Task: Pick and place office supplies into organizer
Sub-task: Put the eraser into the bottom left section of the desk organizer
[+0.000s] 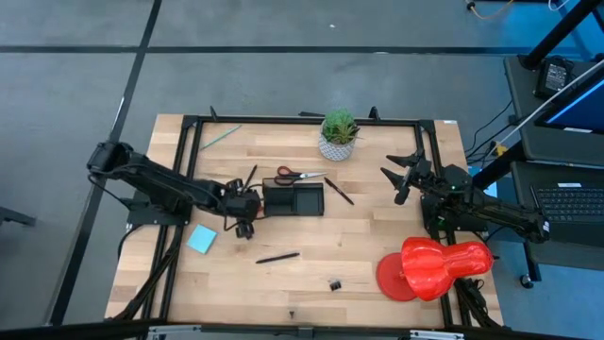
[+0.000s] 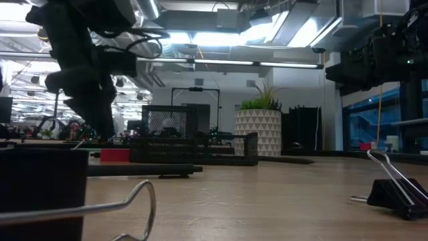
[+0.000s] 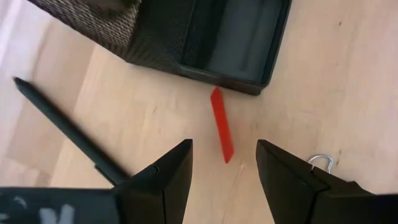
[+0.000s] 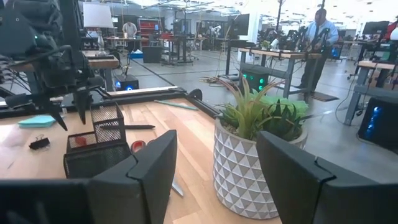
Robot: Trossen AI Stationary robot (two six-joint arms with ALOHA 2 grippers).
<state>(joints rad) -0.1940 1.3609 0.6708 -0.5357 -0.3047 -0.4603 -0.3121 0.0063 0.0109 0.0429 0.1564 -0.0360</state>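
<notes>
The black mesh organizer [image 1: 293,198] stands mid-table. My left gripper [image 1: 245,225] hovers just to its left, tilted down and open. In the left wrist view its fingers [image 3: 168,171] stand either side of a small red stick [image 3: 221,124] that lies flat on the wood, without touching it. A dark pen [image 3: 62,127] and a binder clip [image 3: 320,163] lie close by. Red-handled scissors [image 1: 297,176], two more pens [image 1: 338,191] [image 1: 276,257], a green pencil [image 1: 219,137], a blue notepad [image 1: 201,239] and a black clip [image 1: 334,284] lie around. My right gripper [image 1: 404,179] waits open at the right.
A potted plant in a white patterned pot [image 1: 338,134] stands at the far middle, straight ahead of my right gripper [image 4: 217,168]. A large red plastic object [image 1: 434,267] sits at the near right. A black frame [image 1: 189,151] borders the table. Bare wood lies along the near middle.
</notes>
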